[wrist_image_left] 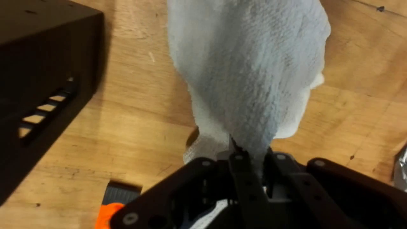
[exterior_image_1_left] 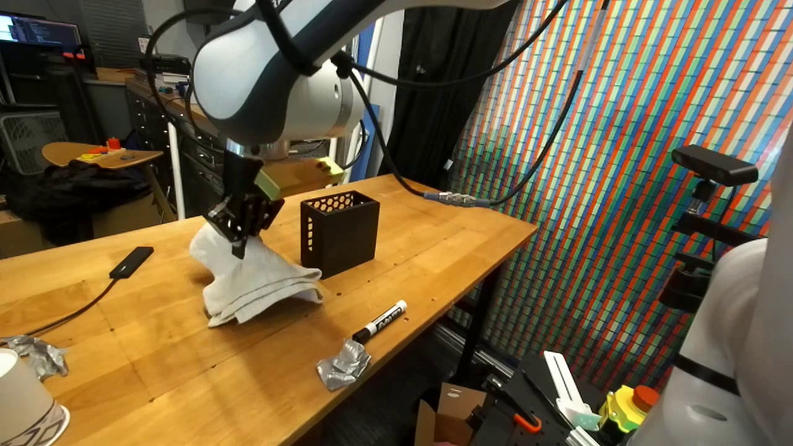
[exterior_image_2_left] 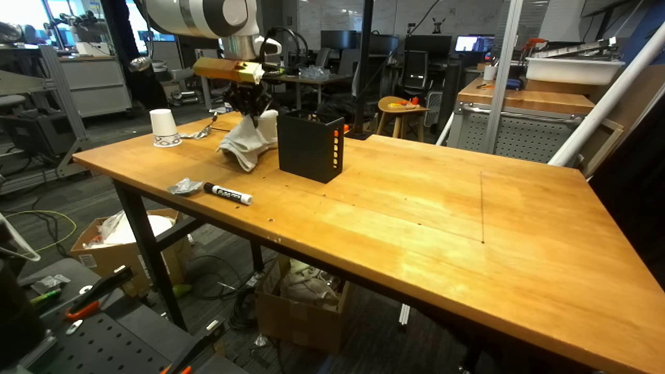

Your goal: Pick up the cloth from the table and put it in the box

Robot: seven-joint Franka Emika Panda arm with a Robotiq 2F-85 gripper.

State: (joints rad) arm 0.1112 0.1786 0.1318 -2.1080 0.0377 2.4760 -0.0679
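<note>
Drooping from the tool (wrist_image_left: 253, 154) is nubby, folded cloth (exterior_image_1_left: 249, 282).

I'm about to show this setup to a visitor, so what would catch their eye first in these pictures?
Probably the bright, multicoloured striped backdrop, filling much of the right side in an exterior view. Next would come the gripper pinching the white cloth, beside the black box on the wooden table. In the wrist view, a vivid orange object cut off by the bottom edge may also draw a glance.
</note>
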